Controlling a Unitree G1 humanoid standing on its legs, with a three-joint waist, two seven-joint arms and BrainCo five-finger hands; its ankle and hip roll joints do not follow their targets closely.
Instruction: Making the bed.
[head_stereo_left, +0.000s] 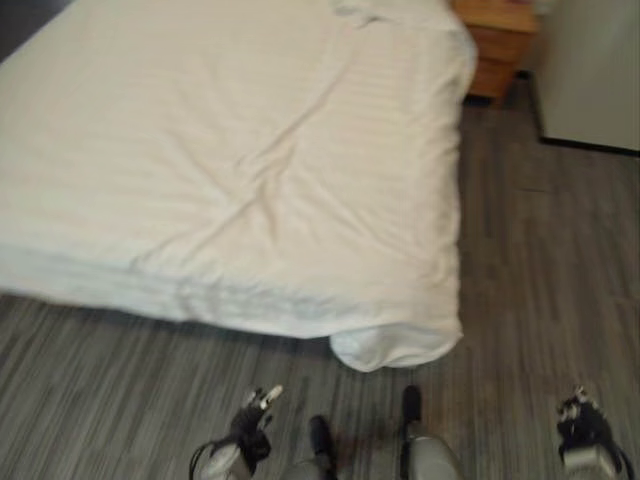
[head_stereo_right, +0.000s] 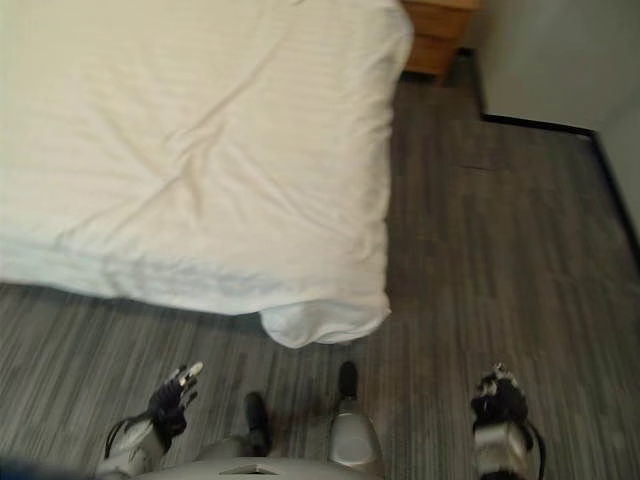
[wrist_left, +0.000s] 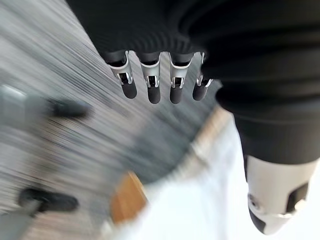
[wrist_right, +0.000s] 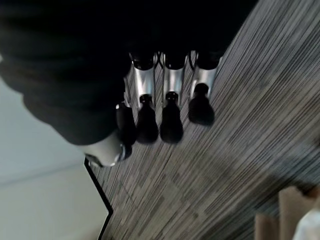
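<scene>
A white duvet (head_stereo_left: 250, 170) lies spread over the bed, creased along a diagonal, its near corner (head_stereo_left: 395, 345) bulging down toward the grey striped floor (head_stereo_left: 530, 260). Both hands hang low over the floor, well short of the bedding: the left hand (head_stereo_left: 252, 420) with fingers relaxed and empty, the right hand (head_stereo_right: 497, 398) likewise loose, holding nothing. A wooden nightstand (head_stereo_left: 497, 45) stands past the bed's far corner.
</scene>
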